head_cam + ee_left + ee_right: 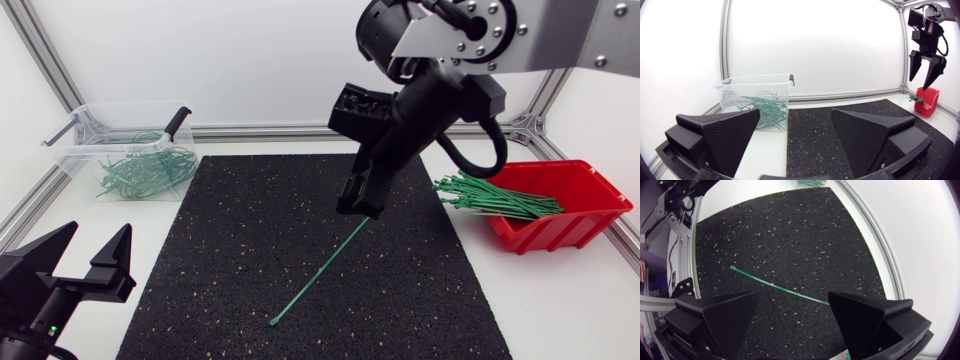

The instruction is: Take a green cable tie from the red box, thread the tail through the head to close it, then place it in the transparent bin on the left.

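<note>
Head view, cable tie (320, 270): one green tie lies flat on the black mat (220, 260), one end just under the right gripper (362, 208), the rest running off toward the left gripper (98, 235).
Risk, pickup: the tie is thin and flat, so the fingers may close over it or skid it sideways. A pinch at the very tip would leave it drooping.
Risk, threading: can't tell which end is the head (too small). A grab at the wrong end would probably spoil the threading.
Risk, red box (560, 232): it sits beside the right gripper with a bundle of ties (495, 198) hanging over its rim, which a wide swing could snag.
Right gripper: fingers spread wide, holding nothing. In the right wrist view the tie crosses the gap between them.
Right arm pose: wrist tipped down, fingers aimed at the mat, apparently above it.
Left gripper: wide apart, empty.
Left arm pose: low, beside the mat, with the transparent bin (120, 108) ahead of its fingers and closed ties (140, 172) inside.
</note>
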